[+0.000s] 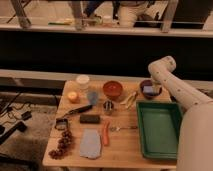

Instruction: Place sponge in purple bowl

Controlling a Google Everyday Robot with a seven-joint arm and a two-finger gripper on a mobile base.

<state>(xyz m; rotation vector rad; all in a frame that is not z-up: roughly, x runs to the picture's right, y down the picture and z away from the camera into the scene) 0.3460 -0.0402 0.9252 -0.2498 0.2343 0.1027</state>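
Observation:
The purple bowl (148, 89) stands at the back right of the wooden table (125, 150), right of the orange-red bowl (113, 89). A pale blue-grey block, seemingly the sponge (149, 90), sits in the bowl's opening. My white arm comes up from the lower right, bends at a joint (163, 66) and drops toward the bowl. My gripper (154, 84) is right at the bowl's right rim, over the sponge, mostly hidden by the arm. I cannot tell if the sponge rests in the bowl or is held.
A green tray (159, 127) lies in front of the bowl. A banana (130, 98), metal cup (108, 106), blue cup (93, 96), white cup (83, 81), orange fruit (73, 96), dark block (90, 118), grey-blue cloth (91, 144), grapes (62, 142) and fork (122, 128) fill the table.

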